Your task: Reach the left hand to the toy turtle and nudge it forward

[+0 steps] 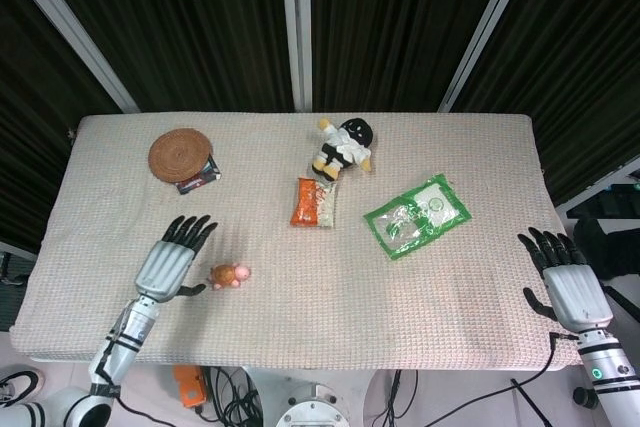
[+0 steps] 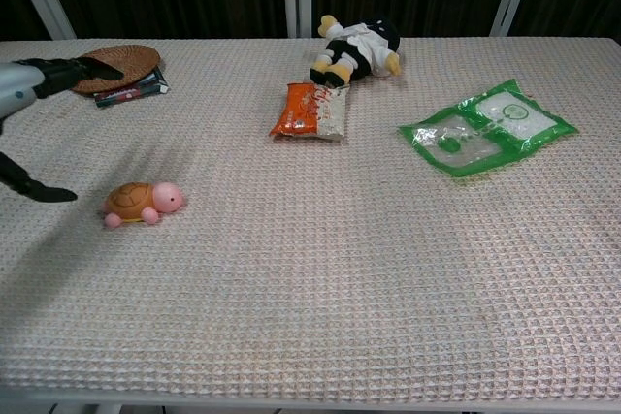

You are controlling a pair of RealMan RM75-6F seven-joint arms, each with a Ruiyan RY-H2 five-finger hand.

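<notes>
1. We see a beige woven tablecloth (image 1: 300,277) with a coarse, matt waffle texture.
2. The small orange-shelled, pink-headed toy turtle (image 1: 228,275) looks like smooth plastic or rubber with a slight sheen.
3. At its 9 o'clock, the left hand (image 1: 170,265) has a brushed silver metallic back and matt black fingers (image 1: 190,230).
4. The right hand (image 1: 570,282) has the same finish.
5. The round brown wicker coaster (image 1: 180,154) is rough and matt.
6. The orange snack packet (image 1: 313,202) and green-edged clear pouch (image 1: 416,215) are glossy plastic film.
7. The black-and-white plush doll (image 1: 343,147) is soft cloth.
</notes>
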